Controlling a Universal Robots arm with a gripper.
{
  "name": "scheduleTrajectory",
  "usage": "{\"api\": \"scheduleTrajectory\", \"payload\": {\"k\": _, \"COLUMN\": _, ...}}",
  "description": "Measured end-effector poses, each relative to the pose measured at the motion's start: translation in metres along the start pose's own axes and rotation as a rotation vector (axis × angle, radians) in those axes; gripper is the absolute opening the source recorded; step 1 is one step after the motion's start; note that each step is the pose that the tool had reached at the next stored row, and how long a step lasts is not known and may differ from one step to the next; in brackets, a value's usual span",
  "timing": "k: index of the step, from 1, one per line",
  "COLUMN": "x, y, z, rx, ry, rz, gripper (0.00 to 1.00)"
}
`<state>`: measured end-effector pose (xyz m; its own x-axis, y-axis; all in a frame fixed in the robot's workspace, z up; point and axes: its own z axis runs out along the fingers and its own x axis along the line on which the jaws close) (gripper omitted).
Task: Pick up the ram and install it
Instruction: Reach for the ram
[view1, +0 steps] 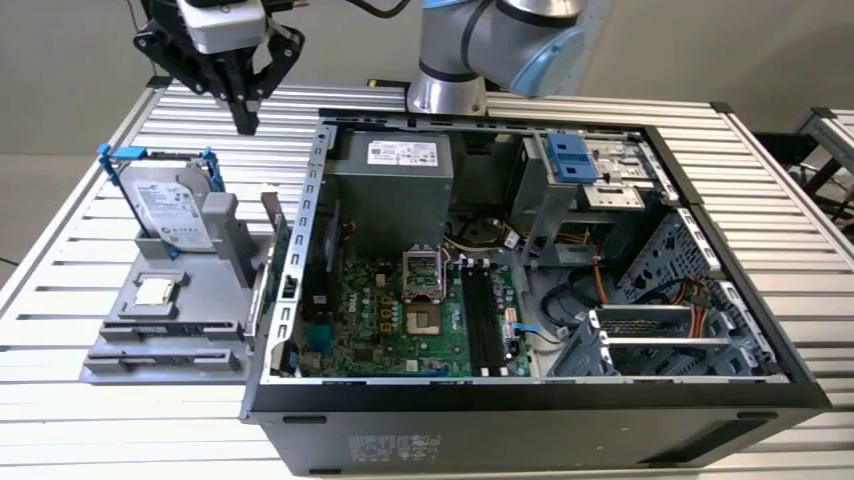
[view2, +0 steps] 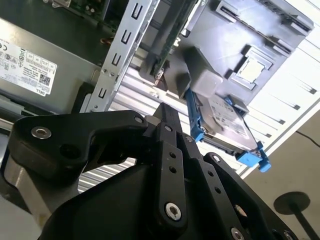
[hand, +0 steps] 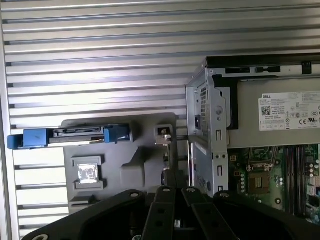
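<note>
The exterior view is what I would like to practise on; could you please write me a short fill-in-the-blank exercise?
The gripper hangs over the slatted table holding ____. The hard drive sits in a frame coloured ____. The ram sits in the long slots at the front of the gray holder, which is beside the ____. Missing words: nothing; blue; computer case.

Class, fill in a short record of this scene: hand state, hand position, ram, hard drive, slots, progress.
hand: shut, holding nothing
hand position: above the grey holder, not touching it
ram: in the long slots at the front of the holder
hard drive: upright in the holder
ram slots: appear empty
progress: ram not yet picked up
</note>
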<state>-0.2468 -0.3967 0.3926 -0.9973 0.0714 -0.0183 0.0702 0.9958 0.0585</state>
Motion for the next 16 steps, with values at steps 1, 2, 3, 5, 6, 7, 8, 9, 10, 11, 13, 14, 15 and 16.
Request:
{"api": "scheduleTrajectory", "payload": {"k": 1, "x": 0.0021, "y": -0.0002, "z": 0.0000, "rx": 0.0000, "ry": 0.0000, "rz": 0.000, "gripper": 0.00}}
{"api": "scheduleTrajectory", "payload": {"k": 2, "x": 0.0042, "y": -0.0003, "z": -0.0001, "rx": 0.0000, "ry": 0.0000, "rz": 0.000, "gripper": 0.00}}
{"api": "scheduleTrajectory", "payload": {"k": 3, "x": 0.0063, "y": -0.0004, "z": -0.0001, "rx": 0.0000, "ry": 0.0000, "rz": 0.000, "gripper": 0.00}}
{"api": "scheduleTrajectory", "payload": {"k": 5, "x": 0.0108, "y": -0.0007, "z": -0.0002, "rx": 0.0000, "ry": 0.0000, "rz": 0.000, "gripper": 0.00}}
{"api": "scheduleTrajectory", "payload": {"k": 6, "x": 0.0130, "y": -0.0009, "z": -0.0003, "rx": -0.0001, "ry": 0.0000, "rz": 0.000, "gripper": 0.00}}
{"api": "scheduleTrajectory", "payload": {"k": 7, "x": 0.0153, "y": -0.0010, "z": -0.0003, "rx": 0.0000, "ry": 0.0000, "rz": 0.000, "gripper": 0.00}}
{"api": "scheduleTrajectory", "payload": {"k": 8, "x": 0.0176, "y": -0.0012, "z": -0.0004, "rx": 0.0000, "ry": 0.0000, "rz": 0.000, "gripper": 0.00}}
{"api": "scheduleTrajectory", "payload": {"k": 9, "x": 0.0200, "y": -0.0013, "z": -0.0004, "rx": 0.0000, "ry": 0.0000, "rz": 0.000, "gripper": 0.00}}
{"api": "scheduleTrajectory", "payload": {"k": 10, "x": 0.0224, "y": -0.0015, "z": -0.0005, "rx": 0.0000, "ry": 0.0000, "rz": 0.000, "gripper": 0.00}}
{"api": "scheduleTrajectory", "payload": {"k": 11, "x": 0.0245, "y": -0.0016, "z": -0.0005, "rx": 0.0000, "ry": 0.0000, "rz": 0.000, "gripper": 0.00}}
{"api": "scheduleTrajectory", "payload": {"k": 13, "x": 0.0290, "y": -0.0018, "z": -0.0006, "rx": 0.0000, "ry": 0.0000, "rz": 0.000, "gripper": 0.00}}
{"api": "scheduleTrajectory", "payload": {"k": 14, "x": 0.0314, "y": -0.0019, "z": -0.0007, "rx": 0.0000, "ry": 0.0000, "rz": 0.000, "gripper": 0.00}}
{"api": "scheduleTrajectory", "payload": {"k": 15, "x": 0.0335, "y": -0.0020, "z": -0.0007, "rx": 0.0000, "ry": 0.0000, "rz": 0.000, "gripper": 0.00}}
{"api": "scheduleTrajectory", "payload": {"k": 16, "x": 0.0359, "y": -0.0021, "z": -0.0007, "rx": -0.0001, "ry": -0.0001, "rz": 0.000, "gripper": 0.00}}
